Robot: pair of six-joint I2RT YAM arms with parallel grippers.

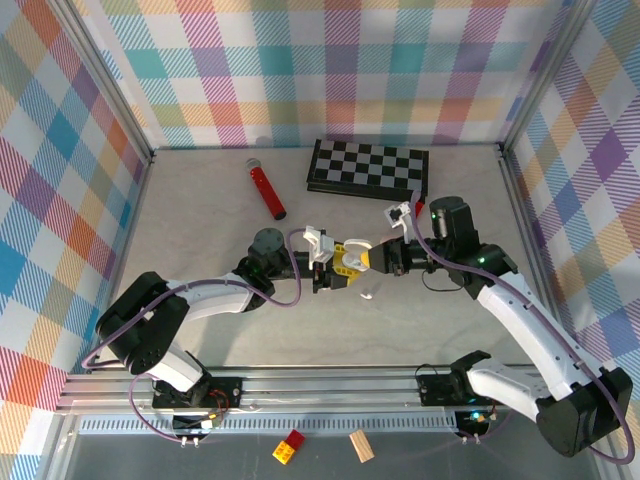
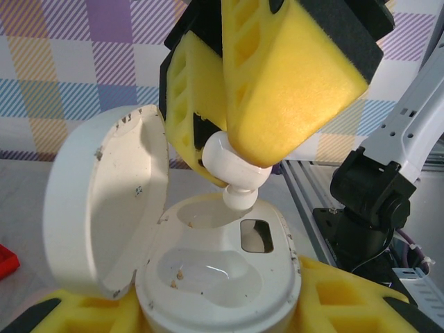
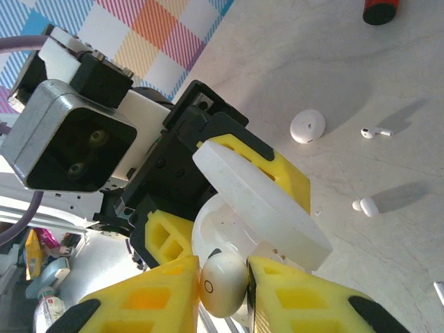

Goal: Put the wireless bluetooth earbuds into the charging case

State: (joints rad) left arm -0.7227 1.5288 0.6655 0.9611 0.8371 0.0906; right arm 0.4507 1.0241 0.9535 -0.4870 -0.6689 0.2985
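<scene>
Your right gripper is pinching a white earbud and holding it right at the slot of the open charging case. Your left gripper is clamped around that case, lid flipped up. Loose earbuds lie on the table.

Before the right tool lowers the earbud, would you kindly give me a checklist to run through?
1. Hold of left tool on case: ok.
2. Case lid swung open: ok.
3. Pinch of right tool on earbud: ok.
4. Room in near slot: ok, empty apart from a few specks.
5. Earbud tip lined up with far slot: cannot tell; it hangs close above that slot's edge.
</scene>
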